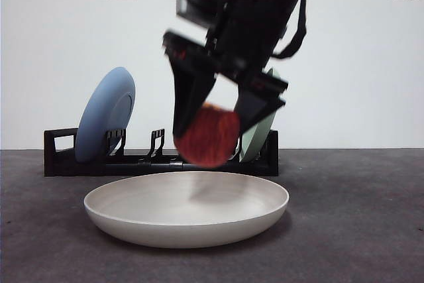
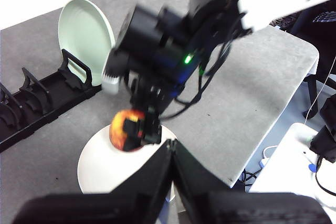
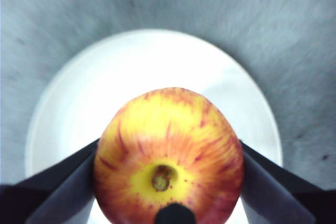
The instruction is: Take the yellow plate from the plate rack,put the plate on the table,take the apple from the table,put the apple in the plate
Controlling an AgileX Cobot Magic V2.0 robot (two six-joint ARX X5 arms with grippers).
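1. Apple (image 1: 209, 136) sits at the centre of my front view, clamped between the two black jaws of my right gripper (image 1: 213, 130), and it hangs in the air above the yellow plate (image 1: 187, 210) without touching it.
2. In my right wrist view the apple (image 3: 169, 157) fills the lower middle of the frame, stem end facing the camera, a jaw pressed to each side and the pale plate (image 3: 152, 66) spread behind it.
3. The yellow plate lies flat on the table (image 1: 358, 230) in the lower centre of the front view, in front of the plate rack (image 1: 159, 160).
4. The rack runs across the middle of that frame; a blue plate (image 1: 105, 114) stands upright in it left of centre, and a pale green plate (image 1: 260, 130) stands at its right end, partly behind the arm.
5. My left gripper (image 2: 172, 148) shows at the bottom of the left wrist view, its jaws pressed together on nothing, looking across at the right arm and the apple (image 2: 126, 129).
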